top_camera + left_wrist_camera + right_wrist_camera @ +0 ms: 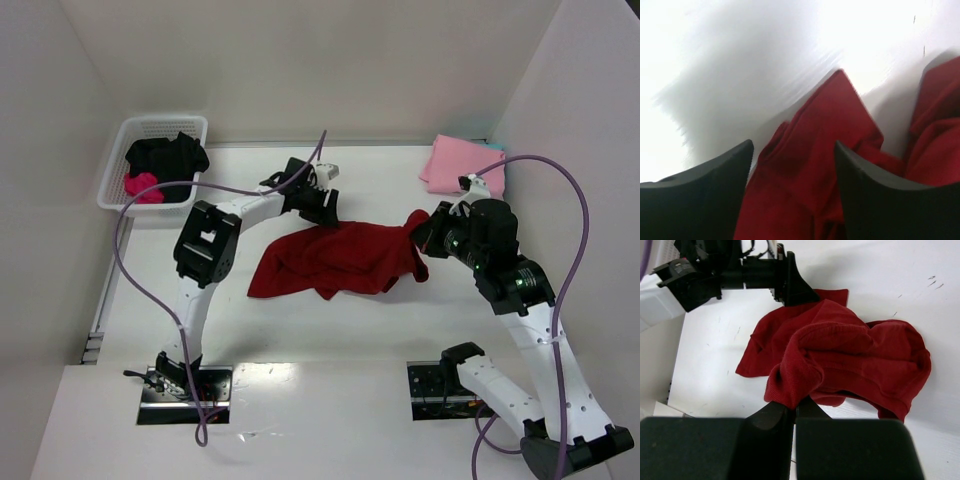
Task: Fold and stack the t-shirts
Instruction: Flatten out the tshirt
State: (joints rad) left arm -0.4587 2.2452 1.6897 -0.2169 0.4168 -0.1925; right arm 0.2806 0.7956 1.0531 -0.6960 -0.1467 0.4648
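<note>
A dark red t-shirt lies crumpled in the middle of the table. My right gripper is shut on its right edge, and a pinched fold rises from the closed jaws in the right wrist view. My left gripper is at the shirt's upper left edge. Its jaws stand apart, one finger on each side of a corner of the red cloth, without pinching it. A light pink t-shirt lies folded square at the back right.
A white basket at the back left holds a black t-shirt and a magenta one. White walls close in the table on three sides. A purple cable loops over each arm.
</note>
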